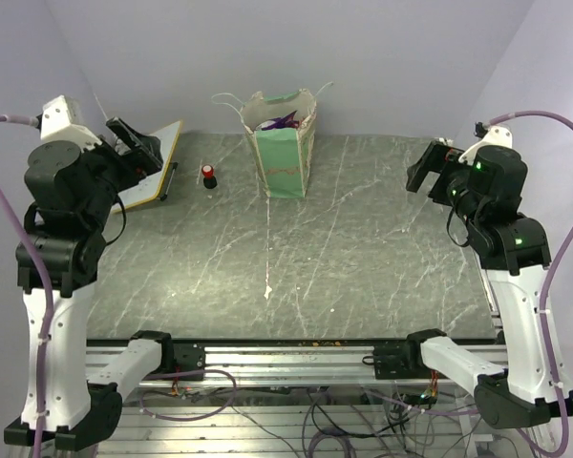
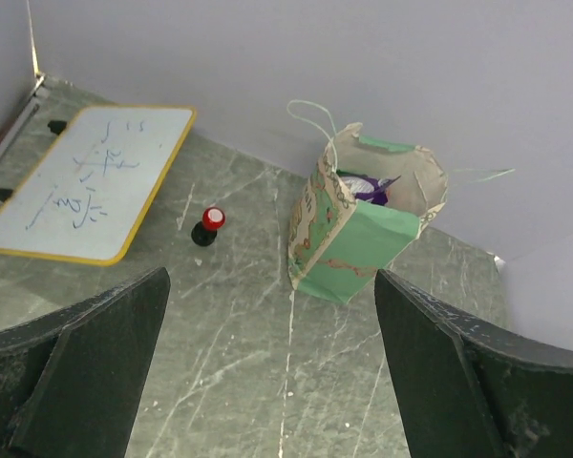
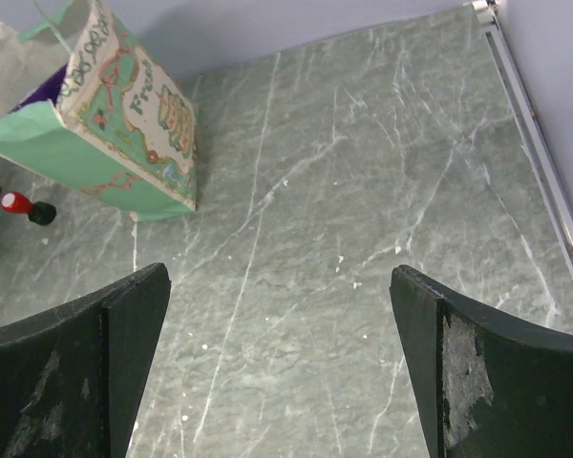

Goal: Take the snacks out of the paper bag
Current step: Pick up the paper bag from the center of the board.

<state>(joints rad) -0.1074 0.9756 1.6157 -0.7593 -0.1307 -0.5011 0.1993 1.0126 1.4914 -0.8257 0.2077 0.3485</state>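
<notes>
The mint-green and cream paper bag (image 1: 286, 148) stands upright at the back middle of the table, its mouth open. Purple snack packets (image 1: 279, 122) show inside it; other packets are hidden. The bag also shows in the left wrist view (image 2: 358, 239), with purple foil (image 2: 368, 188) in its mouth, and in the right wrist view (image 3: 115, 134). My left gripper (image 1: 134, 145) is open and empty, raised at the far left above the board. My right gripper (image 1: 425, 172) is open and empty, raised at the right, well away from the bag.
A flat white board with a yellow rim (image 1: 153, 167) lies at the back left. A small red-capped bottle (image 1: 208, 176) stands between the board and the bag. The walls close the back and sides. The table's right rail (image 3: 544, 172) runs along the edge.
</notes>
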